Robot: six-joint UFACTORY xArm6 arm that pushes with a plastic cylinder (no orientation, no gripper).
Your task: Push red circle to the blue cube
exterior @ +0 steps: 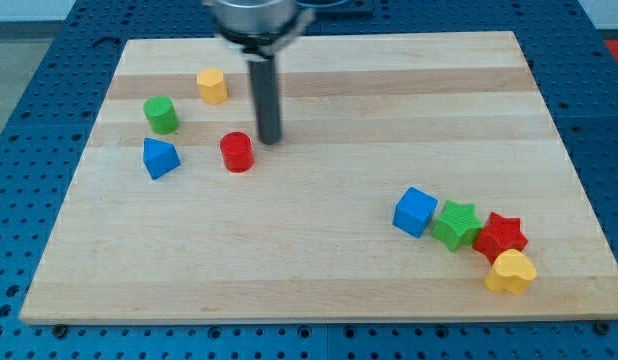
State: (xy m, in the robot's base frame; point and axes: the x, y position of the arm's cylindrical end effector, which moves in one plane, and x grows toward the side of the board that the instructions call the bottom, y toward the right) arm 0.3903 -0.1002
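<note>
The red circle [236,152] lies on the wooden board [319,260], left of the middle. The blue cube [415,211] sits toward the view's lower right, far from the red circle. My tip [270,139] rests just to the right of the red circle and slightly above it, a small gap apart from it. The rod comes down from the view's top.
A blue triangular block [160,158], a green cylinder [161,114] and a yellow hexagonal block [212,86] lie left and above the red circle. A green star [456,224], a red star [500,236] and a yellow heart [512,271] trail right of the blue cube.
</note>
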